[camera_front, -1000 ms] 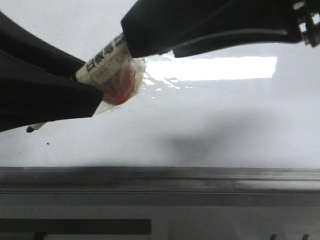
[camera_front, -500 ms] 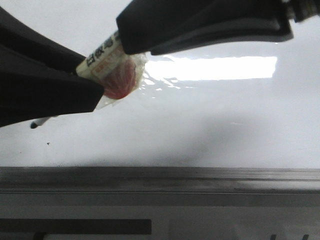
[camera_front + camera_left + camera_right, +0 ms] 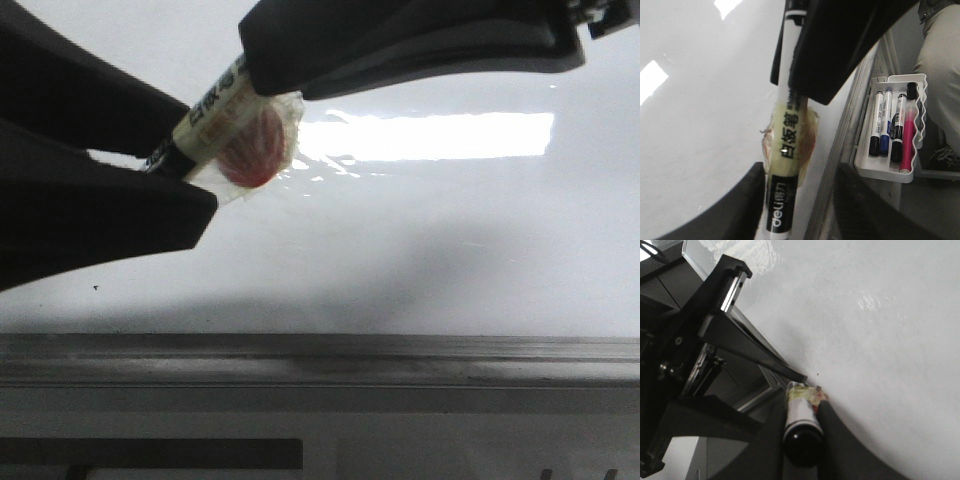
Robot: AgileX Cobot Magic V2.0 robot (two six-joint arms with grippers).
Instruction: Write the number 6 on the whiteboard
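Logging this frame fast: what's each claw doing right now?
Left claw: open around the whiteboard marker.
Right claw: at the marker too; its wrist camera shows both claws.

Board: the whiteboard [image 3: 420, 260], glossy white-grey, fills most of the front view.
Glare: 1 bright rectangular patch of light [image 3: 430, 136] on the whiteboard, well above the ledge.
Ledge: a grey metal ledge [image 3: 320, 358] runs along the whiteboard's lower edge, touching it.
Speck: 1 tiny black speck [image 3: 96, 289] on the whiteboard, just above the ledge, toward its left end.
Shadow: a soft grey shadow [image 3: 380, 265] lies on the whiteboard between the glare and the ledge.
Tray: a white tray [image 3: 892, 127] hangs beside the ledge in the left wrist view, holding 3 markers [image 3: 887, 125] and 1 pink bottle [image 3: 908, 137].
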